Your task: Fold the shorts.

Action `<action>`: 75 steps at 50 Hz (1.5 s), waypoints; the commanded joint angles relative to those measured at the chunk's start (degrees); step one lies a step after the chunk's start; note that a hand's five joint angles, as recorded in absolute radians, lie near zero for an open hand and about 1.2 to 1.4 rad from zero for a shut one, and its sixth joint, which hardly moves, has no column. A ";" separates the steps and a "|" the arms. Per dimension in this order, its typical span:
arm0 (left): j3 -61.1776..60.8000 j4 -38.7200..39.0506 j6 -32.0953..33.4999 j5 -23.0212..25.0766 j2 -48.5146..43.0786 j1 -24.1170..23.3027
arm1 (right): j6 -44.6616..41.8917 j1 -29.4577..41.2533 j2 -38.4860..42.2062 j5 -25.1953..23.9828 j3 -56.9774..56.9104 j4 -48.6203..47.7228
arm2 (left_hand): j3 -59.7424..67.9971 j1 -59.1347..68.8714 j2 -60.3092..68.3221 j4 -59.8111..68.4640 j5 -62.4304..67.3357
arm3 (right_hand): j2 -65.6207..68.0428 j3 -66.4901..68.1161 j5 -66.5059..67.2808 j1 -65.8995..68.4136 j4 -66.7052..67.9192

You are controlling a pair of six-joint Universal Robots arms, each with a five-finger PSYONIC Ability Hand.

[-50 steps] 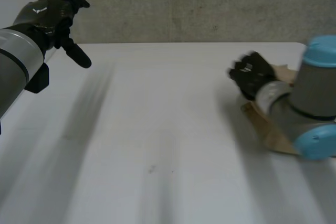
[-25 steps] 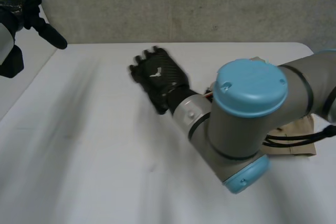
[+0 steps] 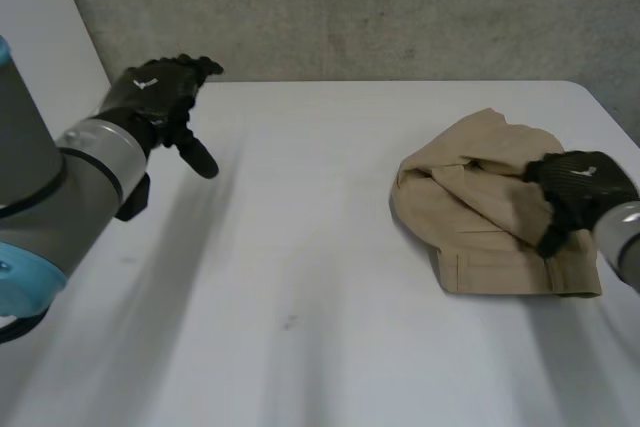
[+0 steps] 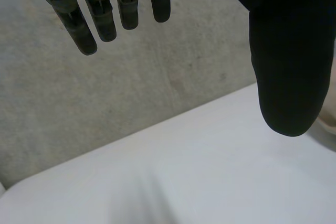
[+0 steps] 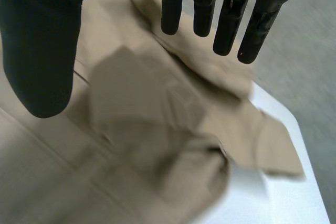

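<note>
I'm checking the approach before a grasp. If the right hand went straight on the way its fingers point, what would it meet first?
Most likely the shorts: the right hand has straight fingers aimed at the crumpled tan cloth, with nothing between. The gap is hard to judge.

A white table (image 3: 320,247) stands against a grey concrete wall (image 3: 380,7).

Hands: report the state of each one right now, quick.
Left hand: open, fingers straight, holding nothing, above the white table.
Right hand: open, fingers straight over the crumpled tan shorts, gripping nothing.
</note>
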 commanded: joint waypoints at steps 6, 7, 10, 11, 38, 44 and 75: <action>-1.28 0.60 -0.09 -0.28 -0.94 -1.35 | 1.39 -12.14 -0.88 -0.18 1.92 5.34 | -1.29 0.67 -0.81 -0.92 -1.52 | 7.77 6.91 7.01 9.92 6.89; -1.19 0.69 -0.09 -0.28 -0.94 -1.44 | 1.56 -13.36 -0.88 -0.53 1.92 6.65 | -1.29 0.67 -0.81 -0.92 -1.52 | 7.77 6.91 7.01 9.92 6.89; -1.10 0.78 -0.09 -0.28 -1.02 -1.44 | 1.74 -14.43 -0.79 -1.15 1.91 7.89 | -1.46 0.50 -0.98 -1.08 -1.69 | 7.44 6.57 6.67 9.59 6.56; -1.10 0.95 -0.09 -0.28 -1.03 -1.44 | 1.91 -14.69 -0.61 -1.58 2.00 8.16 | -1.46 0.50 -0.98 -1.08 -1.69 | 7.10 6.24 6.34 9.25 6.22; -1.36 1.66 0.08 -0.28 -0.24 -1.35 | 14.13 -5.48 7.47 -9.32 -1.77 -0.36 | -1.46 0.50 -0.98 -1.08 -1.69 | 60.20 59.33 59.43 62.34 59.31; -1.10 1.66 0.17 -0.45 0.03 -0.91 | 14.83 4.98 6.77 -9.14 -6.25 -0.36 | -1.63 0.33 -1.15 -1.25 -1.85 | 60.20 59.33 59.43 62.34 59.31; -8.65 1.39 0.08 -0.01 7.85 9.11 | 18.70 39.89 22.77 -4.31 -36.50 -1.16 | -1.29 0.67 -0.81 -0.92 -1.52 | -7.00 -7.86 -7.76 -4.85 -7.88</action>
